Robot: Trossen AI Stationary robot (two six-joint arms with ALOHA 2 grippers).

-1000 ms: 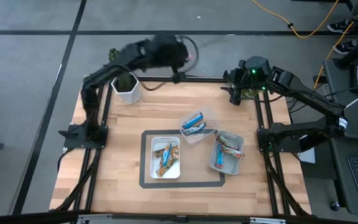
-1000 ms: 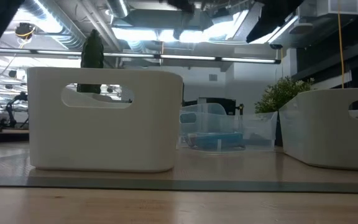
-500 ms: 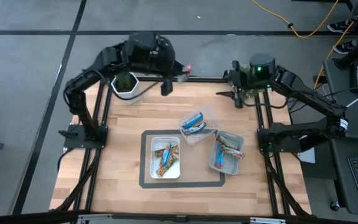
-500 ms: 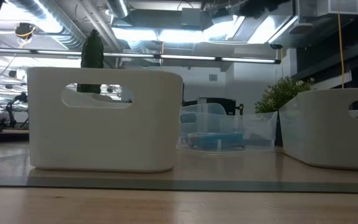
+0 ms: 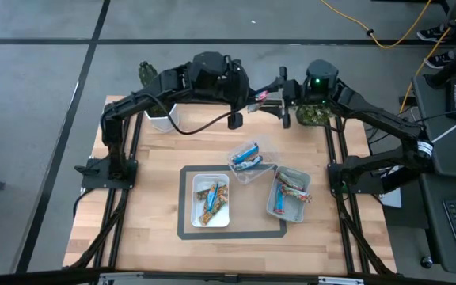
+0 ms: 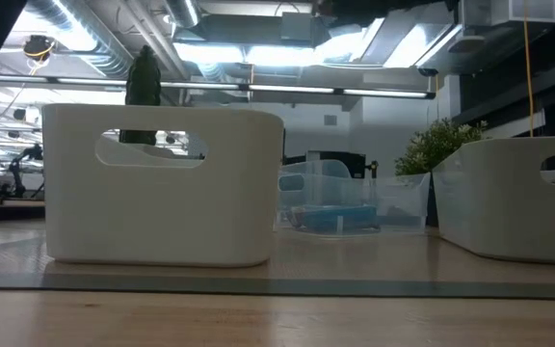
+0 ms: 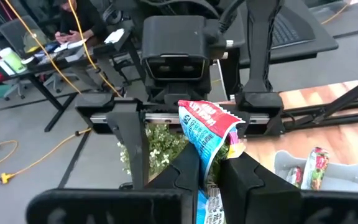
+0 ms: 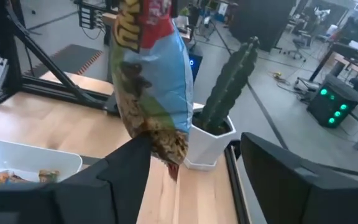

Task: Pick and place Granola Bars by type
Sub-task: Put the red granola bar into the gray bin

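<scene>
- Writing on the granola bar [image 7: 205,127] shows, too small to read in L wrist view; R wrist view cuts its yellow lettering off.
- Left gripper [image 7: 210,167] clamps the bar, mid-air above tabletop's [image 5: 149,198] far edge.
- Right gripper [image 8: 191,168] spread wide, fingers either side of the bar's end.
- High view: white bin [image 5: 210,199], grey bin [image 5: 287,195], clear tub [image 5: 248,158], all w/ bars.
- Low view: part of a gripper seen at top edge.

The wooden table [image 5: 149,198] carries a dark-edged mat [image 5: 232,232] with a white bin [image 5: 211,199] on it. Right of that bin stands a grey bin [image 5: 286,195], behind it a clear tub [image 5: 249,158]. Far behind it, at the table's back corners, stand a potted cactus [image 5: 158,117] and a leafy plant [image 5: 313,115].
</scene>
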